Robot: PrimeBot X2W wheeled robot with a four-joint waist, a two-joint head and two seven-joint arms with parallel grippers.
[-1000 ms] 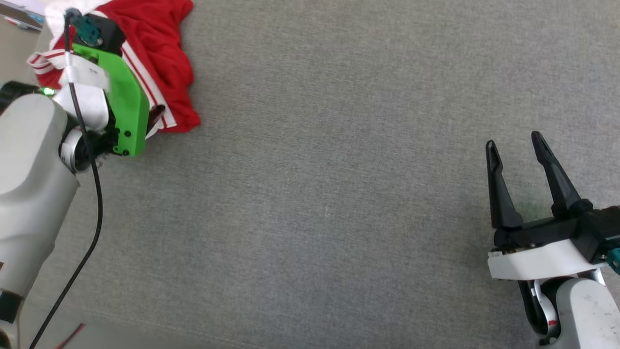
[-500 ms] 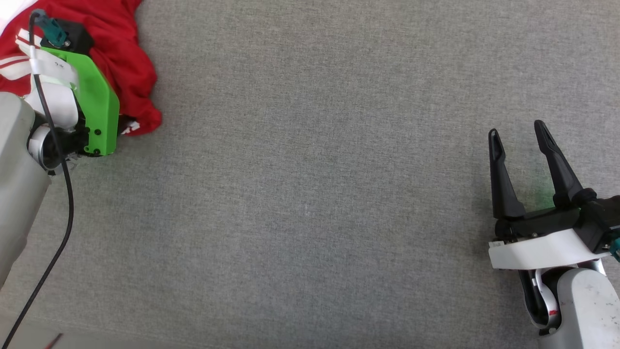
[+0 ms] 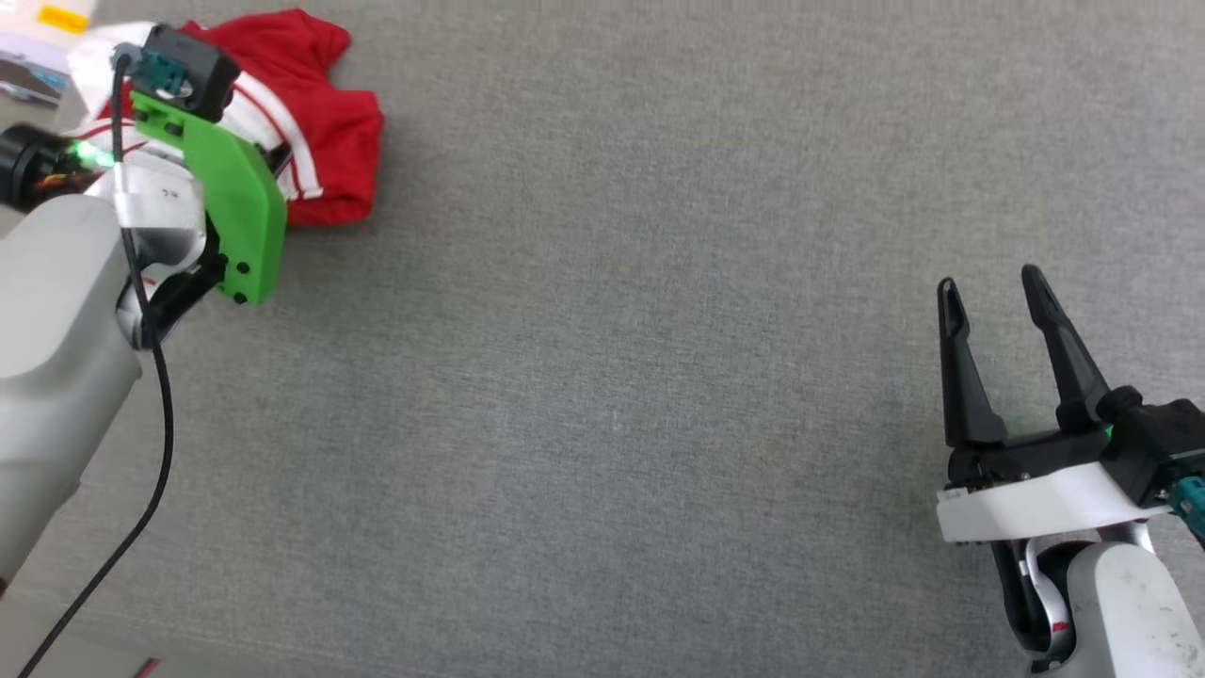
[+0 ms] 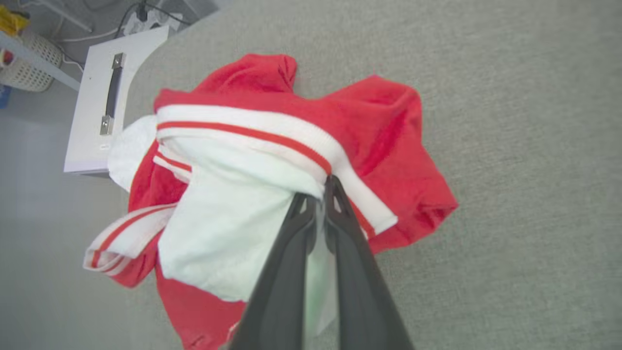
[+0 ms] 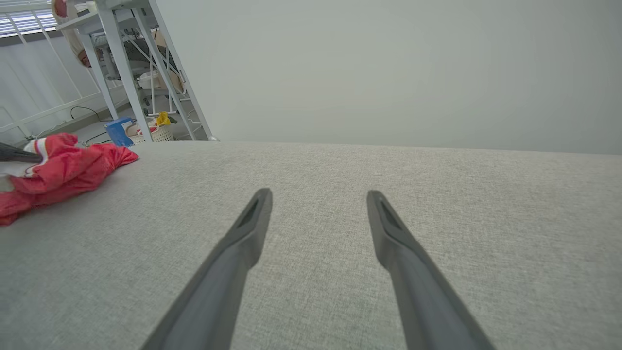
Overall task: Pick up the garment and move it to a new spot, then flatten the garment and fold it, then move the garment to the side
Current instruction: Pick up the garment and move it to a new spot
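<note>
Pinching the crumpled red-and-white jersey garment (image 4: 388,131) at its striped trim (image 4: 272,133), left end effector (image 4: 323,192) should lift slowly; right end effector (image 3: 990,279) hangs wide.

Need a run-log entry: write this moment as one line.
left gripper: shut on garment | right gripper: open, empty | garment: crumpled on grey surface

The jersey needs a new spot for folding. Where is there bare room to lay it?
The middle of the grey surface is bare, from the jersey at the far left across to the right gripper. It is crowded at that corner, where the left gripper pinches the jersey.
</note>
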